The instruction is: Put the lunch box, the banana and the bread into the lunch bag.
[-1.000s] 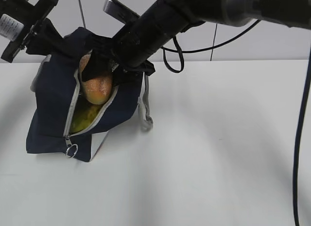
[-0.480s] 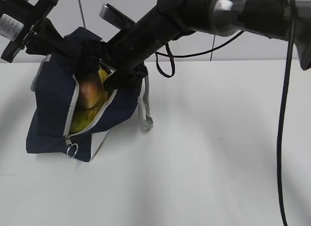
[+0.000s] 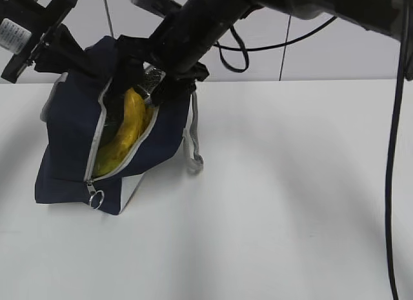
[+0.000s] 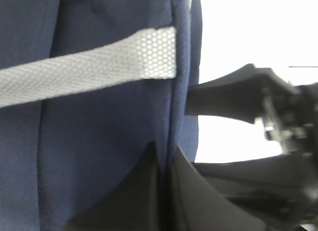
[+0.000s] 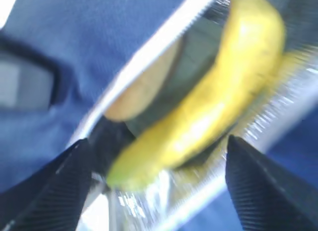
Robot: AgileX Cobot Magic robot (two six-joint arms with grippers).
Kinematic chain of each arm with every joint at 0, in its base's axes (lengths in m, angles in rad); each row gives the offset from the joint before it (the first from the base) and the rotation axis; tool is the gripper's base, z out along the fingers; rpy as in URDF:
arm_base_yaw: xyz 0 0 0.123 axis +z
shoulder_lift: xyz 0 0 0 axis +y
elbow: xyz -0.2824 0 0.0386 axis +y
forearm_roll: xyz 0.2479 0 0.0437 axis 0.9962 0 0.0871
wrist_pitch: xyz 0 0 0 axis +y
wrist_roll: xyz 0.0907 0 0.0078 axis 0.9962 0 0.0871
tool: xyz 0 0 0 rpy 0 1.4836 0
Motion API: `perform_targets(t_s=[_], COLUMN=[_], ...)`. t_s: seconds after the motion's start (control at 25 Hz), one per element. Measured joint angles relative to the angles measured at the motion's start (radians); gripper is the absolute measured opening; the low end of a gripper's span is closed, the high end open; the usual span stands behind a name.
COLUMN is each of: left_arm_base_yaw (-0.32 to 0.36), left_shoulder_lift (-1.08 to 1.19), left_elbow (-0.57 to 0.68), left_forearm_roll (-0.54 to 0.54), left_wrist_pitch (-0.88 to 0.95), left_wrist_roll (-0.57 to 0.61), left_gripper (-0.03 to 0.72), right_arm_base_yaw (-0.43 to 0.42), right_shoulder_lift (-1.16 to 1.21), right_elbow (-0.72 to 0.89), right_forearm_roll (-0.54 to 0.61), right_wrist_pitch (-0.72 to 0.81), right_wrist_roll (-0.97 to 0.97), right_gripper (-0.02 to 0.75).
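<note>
- Lying bare in the foreground, white table (image 3: 271,216), nothing on it near the camera.
- Bag (image 3: 71,151) sits left of centre on the table, navy, grey zip band open; ring pull (image 3: 95,199) hangs at the low end of the zip.
- Banana (image 3: 129,129) inside the bag's mouth, curved, showing through the opening against silver lining.
- Bread (image 5: 141,94) also inside, tucked behind the zip edge beside the banana, seen from right wrist only.
- Lunch box: green shape under the banana, can't tell for sure.
- Right gripper (image 3: 151,87) at the bag's top opening, jaws spread wide, holding nothing.
- Left gripper (image 4: 164,176) at the bag's far upper left, jaws pressed together on the navy fabric by the grey handle (image 4: 89,67).
</note>
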Motion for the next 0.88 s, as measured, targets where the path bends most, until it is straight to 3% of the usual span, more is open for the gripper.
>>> perform_targets(t_s=[0.16,0.36,0.72,0.88], left_arm_base_yaw=[0.000,0.000,0.000,0.000], left_shoulder_lift=[0.000,0.000,0.000,0.000], left_elbow=[0.000,0.000,0.000,0.000], left_forearm_roll=[0.000,0.000,0.000,0.000], left_wrist_pitch=[0.000,0.000,0.000,0.000], left_wrist_roll=[0.000,0.000,0.003,0.004], left_gripper=[-0.003,-0.003,-0.003,-0.003], right_arm_base_yaw=[-0.024,-0.034,-0.044,-0.079], right_shoulder_lift=[-0.006,-0.049,-0.177,-0.206], right_elbow=[-0.095,-0.094,0.147,0.252], right_forearm_roll=[-0.072,-0.132,-0.208,-0.116], right_wrist_pitch=[0.069,0.079,0.082,0.044], right_wrist_roll=[0.040,0.082,0.087,0.047], right_gripper=[0.589,0.571,0.570,0.568])
